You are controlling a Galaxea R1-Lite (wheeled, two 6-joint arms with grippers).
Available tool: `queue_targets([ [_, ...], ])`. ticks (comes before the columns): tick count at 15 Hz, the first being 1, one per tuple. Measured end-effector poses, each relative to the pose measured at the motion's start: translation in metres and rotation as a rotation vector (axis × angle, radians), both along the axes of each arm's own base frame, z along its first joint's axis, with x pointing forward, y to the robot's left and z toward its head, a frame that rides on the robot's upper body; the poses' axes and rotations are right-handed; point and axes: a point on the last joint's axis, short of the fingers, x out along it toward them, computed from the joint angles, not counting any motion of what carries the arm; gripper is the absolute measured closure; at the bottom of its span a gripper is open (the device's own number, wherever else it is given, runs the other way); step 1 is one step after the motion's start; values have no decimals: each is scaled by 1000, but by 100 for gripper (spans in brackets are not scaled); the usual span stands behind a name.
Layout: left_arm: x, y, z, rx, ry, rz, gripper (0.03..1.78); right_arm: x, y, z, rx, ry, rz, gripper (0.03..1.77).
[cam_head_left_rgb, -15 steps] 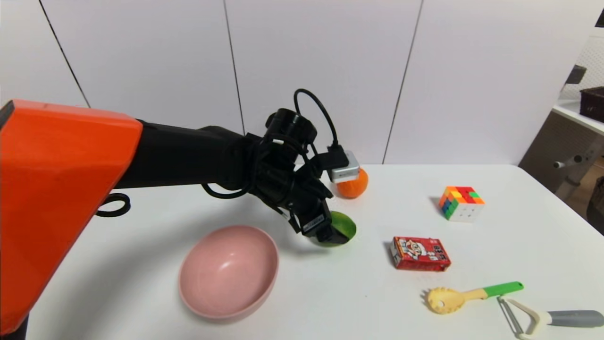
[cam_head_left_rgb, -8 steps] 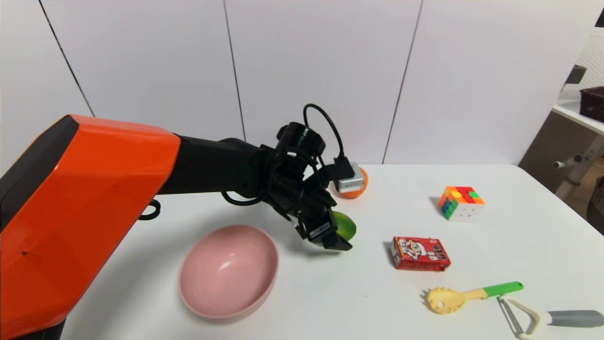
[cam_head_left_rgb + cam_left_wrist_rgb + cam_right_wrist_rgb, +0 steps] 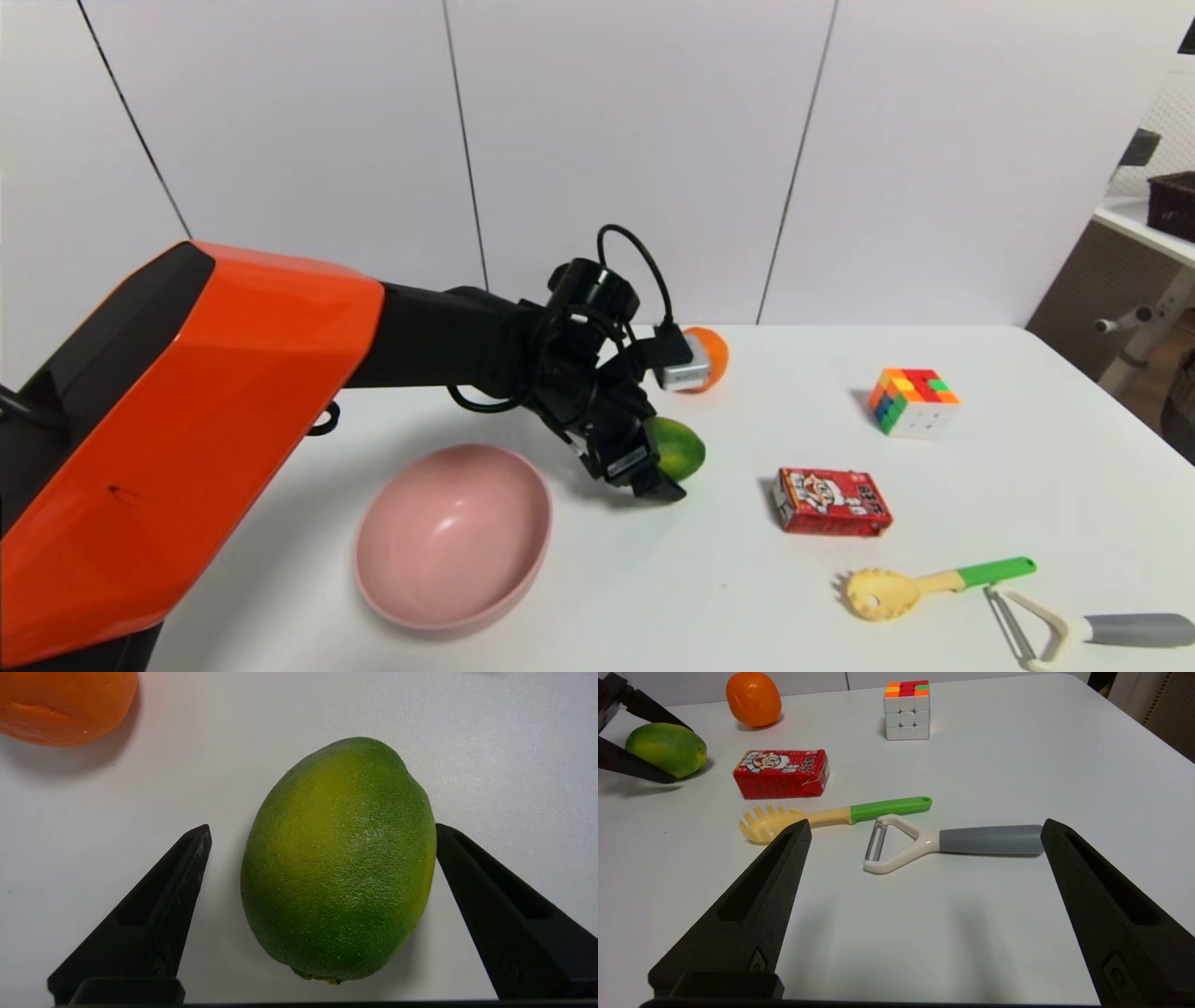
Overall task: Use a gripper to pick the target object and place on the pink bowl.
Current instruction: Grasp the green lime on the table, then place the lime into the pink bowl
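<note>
Clock bearings from head view, 12 pointing away from robot.

Target object (image 3: 338, 858): green, oval, lying on its side on the white table (image 3: 747, 597), at about 2 o'clock from the pink bowl (image 3: 448, 537), outside it. Long axis near level, roughly 9–10 to 3–4 o'clock. Blunt outer end points to 3–4; small stem nub at the opposite end, facing the palm of the left gripper. Axis runs roughly along the fingers, not across them. Yellow patch on the upper side.

Left gripper (image 3: 322, 829): low over the table, reaching toward 4 o'clock, fingers spread astride the fruit. Clear gap on the orange fruit side; the 6 o'clock finger is right at the skin, contact unclear. Hand unclenched, no grasp.

Right gripper (image 3: 927, 823): idle above the robot's right part of the table, spread wide, holding nothing.

Bearings from the green fruit: orange fruit (image 3: 714, 359) between 12 and 1, apart from it, partly behind the left gripper's silver box (image 3: 684, 371). Cube (image 3: 913, 403) between 2 and 3, well apart. Red carton (image 3: 831, 502) near 4. Pasta spoon (image 3: 882, 593) beyond, also about 4, green handle toward 3. Peeler (image 3: 1064, 635) farther out toward 4, grey handle pointing to 3.
</note>
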Motion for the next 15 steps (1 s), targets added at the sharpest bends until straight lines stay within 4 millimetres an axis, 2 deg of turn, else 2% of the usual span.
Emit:
queue_targets([
  [4,3,2,-3,18,-8,24,12,0,0,0,0,0,0,10],
  [7,3,2,-4,20,0,26,59,0,0,0,0,0,0,10],
  [8,4,2,-4,20,2,28,67,0,0,0,0,0,0,10],
  [12,2,3,1,11,-1,31,72,0,0,0,0,0,0,10],
  [15,-6,9,21,-12,-15,38,72,0,0,0,0,0,-1,10],
])
